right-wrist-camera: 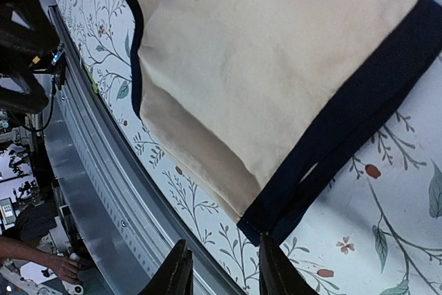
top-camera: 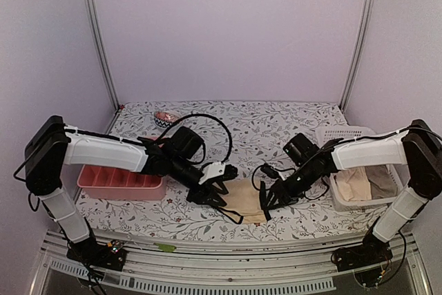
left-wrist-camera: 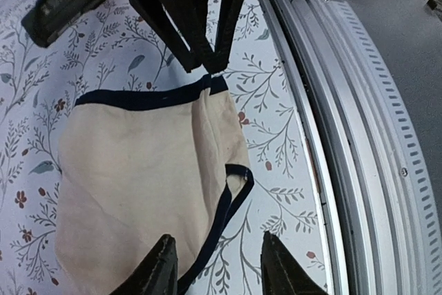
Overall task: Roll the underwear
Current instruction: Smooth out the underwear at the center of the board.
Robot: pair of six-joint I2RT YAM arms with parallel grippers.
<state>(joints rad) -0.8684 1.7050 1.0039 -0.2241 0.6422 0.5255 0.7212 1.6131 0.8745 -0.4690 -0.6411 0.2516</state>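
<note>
One piece of underwear [top-camera: 246, 198], beige with black trim, lies flat on the floral table near the front edge, between my two grippers. My left gripper [top-camera: 211, 191] is at its left side. In the left wrist view the gripper [left-wrist-camera: 217, 272] is open, with the underwear [left-wrist-camera: 138, 170] and a black leg-trim strip running between the fingers. My right gripper [top-camera: 270, 198] is at the garment's right corner. In the right wrist view it [right-wrist-camera: 224, 273] is open, and the black waistband corner of the underwear [right-wrist-camera: 262, 67] touches one fingertip [right-wrist-camera: 271, 262].
A pink divided tray [top-camera: 121, 182] stands at the left. A white basket [top-camera: 345, 202] at the right holds more beige garments [top-camera: 356, 183]. A small patterned bowl stands at the back left. The metal front rail [left-wrist-camera: 359, 170] runs close to the garment.
</note>
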